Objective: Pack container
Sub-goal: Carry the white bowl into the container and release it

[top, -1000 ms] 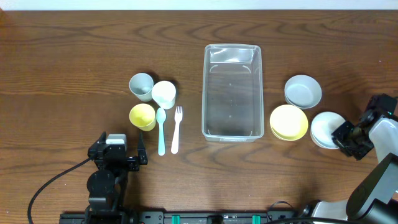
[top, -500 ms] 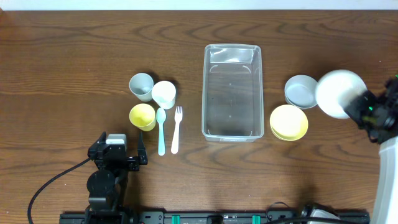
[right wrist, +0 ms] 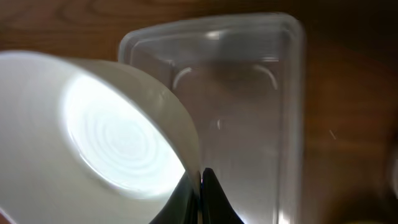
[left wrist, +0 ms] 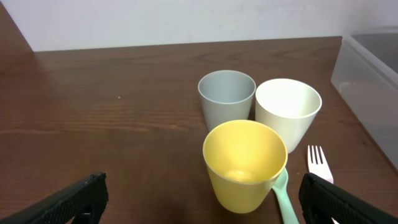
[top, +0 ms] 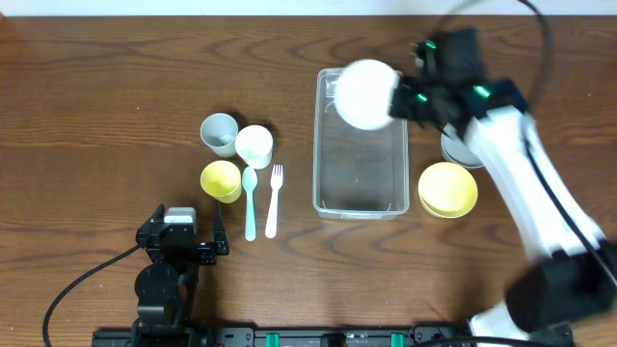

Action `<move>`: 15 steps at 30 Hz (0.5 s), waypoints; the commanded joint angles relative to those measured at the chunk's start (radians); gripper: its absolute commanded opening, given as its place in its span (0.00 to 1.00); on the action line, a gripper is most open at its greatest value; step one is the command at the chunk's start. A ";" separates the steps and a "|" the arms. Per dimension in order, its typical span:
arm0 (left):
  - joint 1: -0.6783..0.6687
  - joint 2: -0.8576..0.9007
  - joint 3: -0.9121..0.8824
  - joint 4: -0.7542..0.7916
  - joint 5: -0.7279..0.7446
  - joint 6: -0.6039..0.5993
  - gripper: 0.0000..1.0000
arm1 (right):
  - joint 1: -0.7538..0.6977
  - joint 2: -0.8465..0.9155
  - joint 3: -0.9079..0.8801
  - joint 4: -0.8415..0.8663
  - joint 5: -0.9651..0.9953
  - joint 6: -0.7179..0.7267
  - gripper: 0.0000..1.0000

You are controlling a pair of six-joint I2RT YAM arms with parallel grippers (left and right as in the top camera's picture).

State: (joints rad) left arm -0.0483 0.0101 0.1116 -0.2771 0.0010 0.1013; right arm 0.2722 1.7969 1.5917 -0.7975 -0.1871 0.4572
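Dark wooden table point(top: 96, 96) bears the clear rectangular plastic container point(top: 359, 169), whose far end lies just under our right gripper point(right wrist: 200, 196), clamped on a round white bowl point(top: 364, 93), while our left gripper point(top: 189, 220) gapes empty, well left of that container.

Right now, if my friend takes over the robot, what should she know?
Right gripper: shut on the white bowl, held over the container's far end.
Left gripper: open, empty, near the cups.
Done: nothing lies in the container yet.
To do: set this bowl in, then the yellow bowl, grey bowl, cups, spoon and fork.
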 commanded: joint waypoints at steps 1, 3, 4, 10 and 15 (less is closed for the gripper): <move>0.004 -0.005 -0.025 -0.005 0.007 -0.009 0.98 | 0.010 0.148 0.136 -0.031 0.037 0.013 0.01; 0.004 -0.005 -0.025 -0.005 0.007 -0.009 0.98 | 0.008 0.210 0.183 -0.055 0.066 0.013 0.01; 0.004 -0.005 -0.025 -0.005 0.007 -0.009 0.98 | 0.008 0.238 0.198 -0.064 0.075 0.014 0.01; 0.004 -0.005 -0.025 -0.005 0.007 -0.009 0.98 | 0.010 0.323 0.202 -0.069 0.079 0.021 0.01; 0.004 -0.005 -0.025 -0.005 0.007 -0.009 0.98 | 0.006 0.348 0.203 -0.064 0.121 0.020 0.42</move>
State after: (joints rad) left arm -0.0483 0.0101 0.1116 -0.2771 0.0006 0.1013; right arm 0.2794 2.1368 1.7664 -0.8669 -0.1074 0.4713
